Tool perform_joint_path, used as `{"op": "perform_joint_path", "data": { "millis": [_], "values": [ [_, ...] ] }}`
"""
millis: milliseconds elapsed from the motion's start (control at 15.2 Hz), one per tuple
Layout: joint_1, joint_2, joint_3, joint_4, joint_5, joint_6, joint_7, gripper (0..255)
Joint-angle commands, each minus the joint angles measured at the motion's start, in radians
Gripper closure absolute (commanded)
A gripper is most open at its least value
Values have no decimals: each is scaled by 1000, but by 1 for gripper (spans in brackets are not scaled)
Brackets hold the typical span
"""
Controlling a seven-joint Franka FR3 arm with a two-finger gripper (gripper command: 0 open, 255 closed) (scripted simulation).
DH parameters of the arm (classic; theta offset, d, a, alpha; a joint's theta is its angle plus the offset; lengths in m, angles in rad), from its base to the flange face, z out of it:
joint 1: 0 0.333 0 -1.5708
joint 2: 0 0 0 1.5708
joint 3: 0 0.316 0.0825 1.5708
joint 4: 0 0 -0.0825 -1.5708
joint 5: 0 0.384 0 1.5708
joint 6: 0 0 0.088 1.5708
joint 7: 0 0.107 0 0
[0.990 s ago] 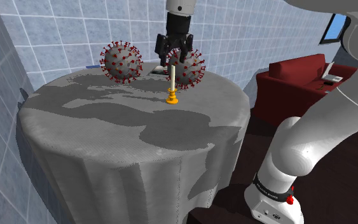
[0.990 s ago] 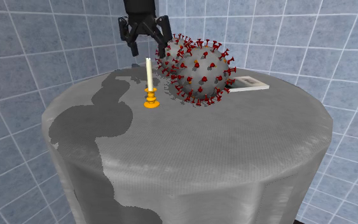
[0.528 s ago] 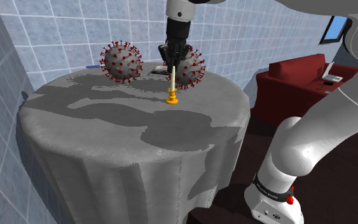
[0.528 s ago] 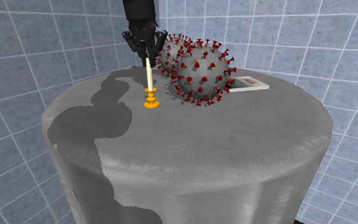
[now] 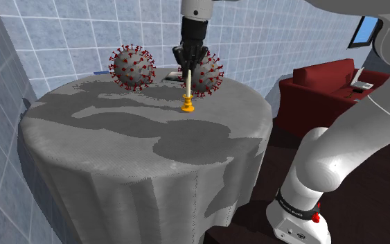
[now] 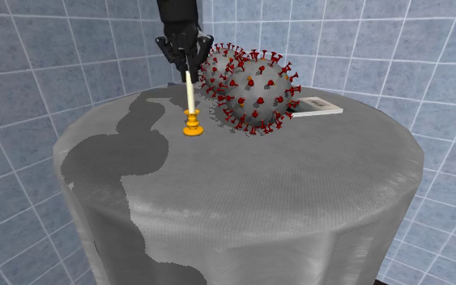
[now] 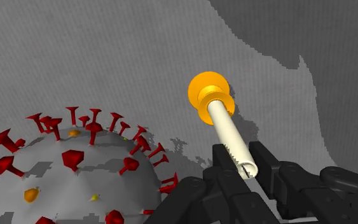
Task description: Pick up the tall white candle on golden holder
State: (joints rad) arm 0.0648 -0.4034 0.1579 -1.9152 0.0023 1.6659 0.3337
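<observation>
A tall white candle [image 5: 188,84] on a golden holder [image 5: 187,107] stands upright on the round grey-clothed table [image 5: 145,159], toward its far side. My black gripper [image 5: 188,67] comes straight down from above and is shut on the candle's top end. In the second exterior view the gripper [image 6: 188,68] clasps the candle [image 6: 189,95] above its holder [image 6: 191,129]. The wrist view looks down the candle [image 7: 227,129] to the holder [image 7: 207,94], with the fingers [image 7: 225,167] pressed against its upper end.
A grey ball with red spikes [image 6: 253,89] sits close beside the candle, just behind it in the shoulder view [image 5: 204,73]. A second spiked ball [image 5: 132,68] lies further toward that view's left. A flat white object [image 6: 316,107] rests behind. Tiled walls stand close; a red sofa [image 5: 321,86] lies beyond.
A second ago the gripper hung open above the candle. It came down and shut on the candle's top. In the last half second the candle and holder have risen very slightly, if at all.
</observation>
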Motion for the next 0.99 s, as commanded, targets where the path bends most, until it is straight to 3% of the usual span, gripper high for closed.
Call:
{"op": "perform_joint_path", "data": {
  "millis": [0, 924],
  "values": [
    [-1, 7, 0, 31, -1, -25, 0, 255],
    [-5, 82, 4, 275, -11, -193, 1, 255]
  ]
}}
